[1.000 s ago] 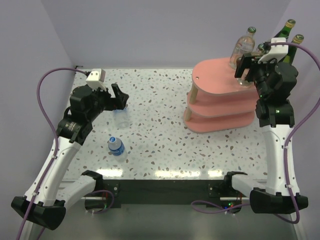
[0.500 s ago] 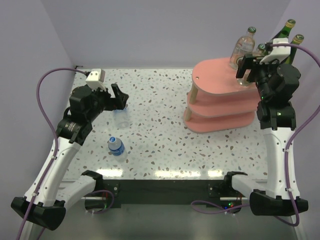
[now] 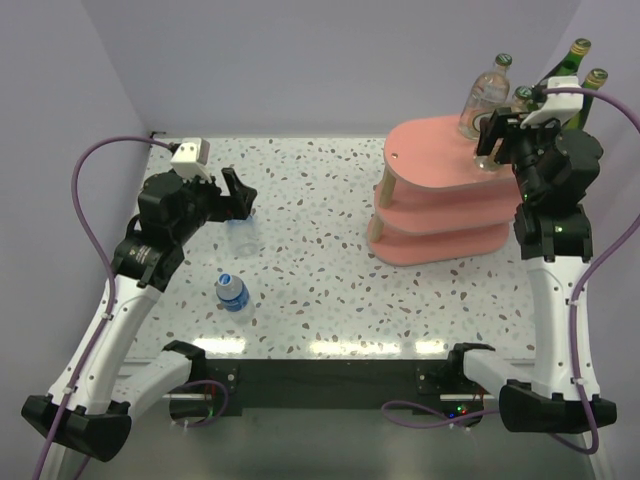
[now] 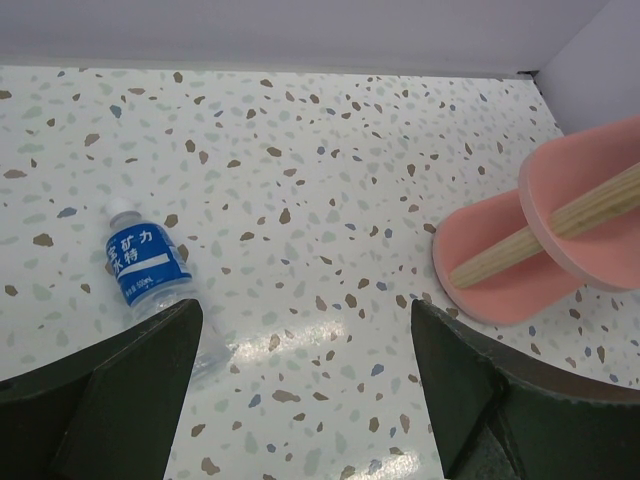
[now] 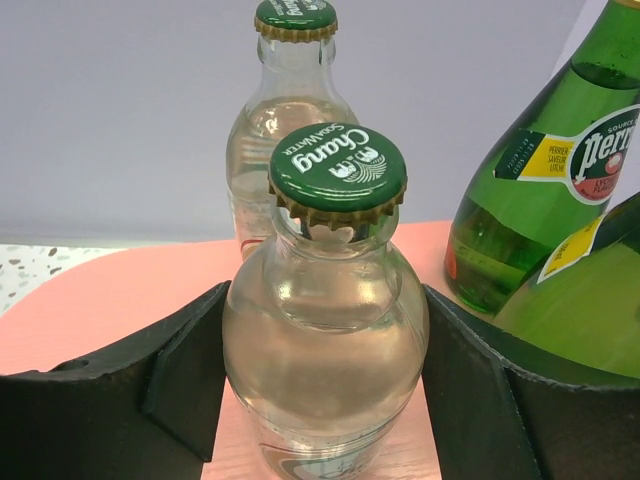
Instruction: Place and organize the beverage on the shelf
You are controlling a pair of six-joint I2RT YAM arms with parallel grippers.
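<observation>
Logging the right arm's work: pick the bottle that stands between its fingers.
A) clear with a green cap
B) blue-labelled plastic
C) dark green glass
A: the right wrist view shows the clear bottle with a green cap between the right gripper fingers, on the shelf.

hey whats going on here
The right gripper is closed around a clear green-capped bottle on the shelf's top tier, beside a second clear bottle and two green bottles. The left gripper hovers open and empty over the table, where two blue-labelled bottles wait.
</observation>
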